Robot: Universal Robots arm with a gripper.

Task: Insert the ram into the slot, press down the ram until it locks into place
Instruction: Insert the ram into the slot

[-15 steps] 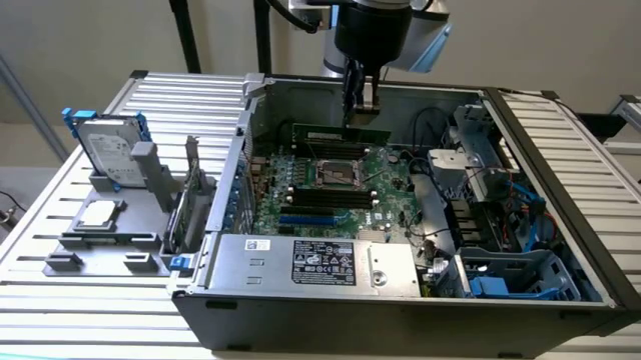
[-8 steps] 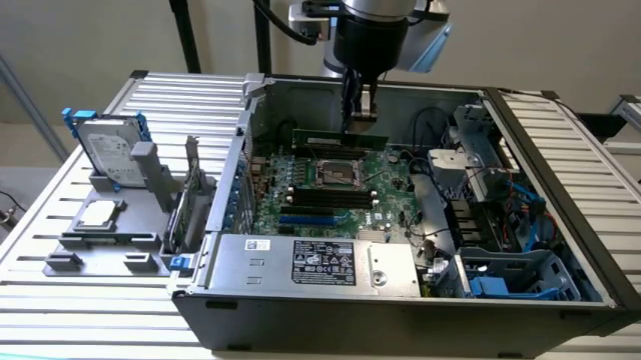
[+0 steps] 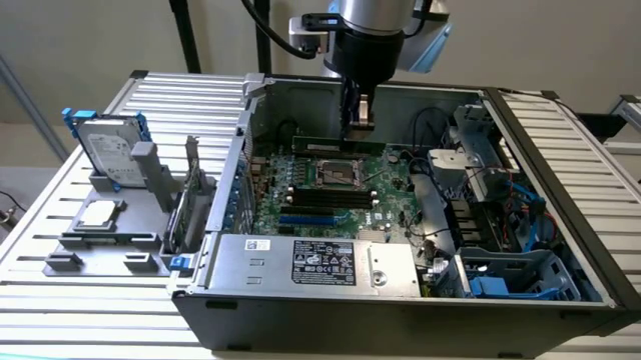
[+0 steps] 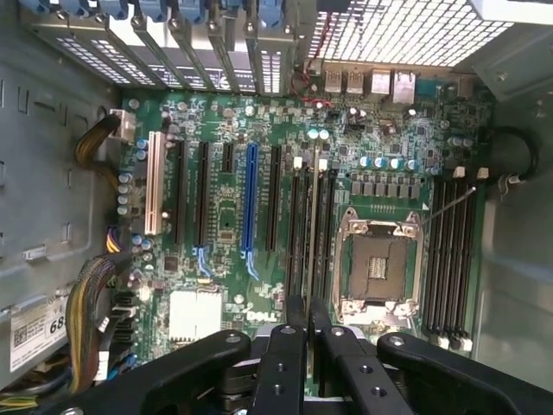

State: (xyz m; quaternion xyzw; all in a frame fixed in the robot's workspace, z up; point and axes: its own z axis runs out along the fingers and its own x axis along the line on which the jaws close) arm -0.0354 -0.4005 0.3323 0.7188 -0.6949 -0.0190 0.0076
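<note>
An open computer case (image 3: pixel 300 307) lies on its side on a slatted metal counter (image 3: pixel 30 247), seen from in front and above. At the exterior view's left, outside the case, a grey fixture (image 3: pixel 100 244) holds a hard drive (image 3: pixel 108 154) standing upright. Further right, inside the case, the green motherboard (image 3: pixel 270 187) lies flat. A bank of long black slots (image 3: pixel 326 196) sits just on the near side of the square processor socket (image 3: pixel 338 174) (which slot is meant cannot be told). Above the socket the robot's gripper (image 3: pixel 362 129) reaches straight down, its fingers pressed together on the top edge of the ram (image 3: pixel 320 143), a thin green stick held level across the view. At the far right are drive bays (image 3: pixel 521 264) with blue plastic parts. The step in hand looks like bringing the ram to its slot. Doing it well likely means keeping the stick upright and parallel to the slot, centred between the white end clips, and lowering it squarely so neither end tips in first. The exterior view shows the ram's whole length but leaves its height over the board hard to judge. The wrist view looks down past the fingers and shows them in line with the black slots beside the socket, clips included. There the ram is edge-on and hard to pick out.
</note>
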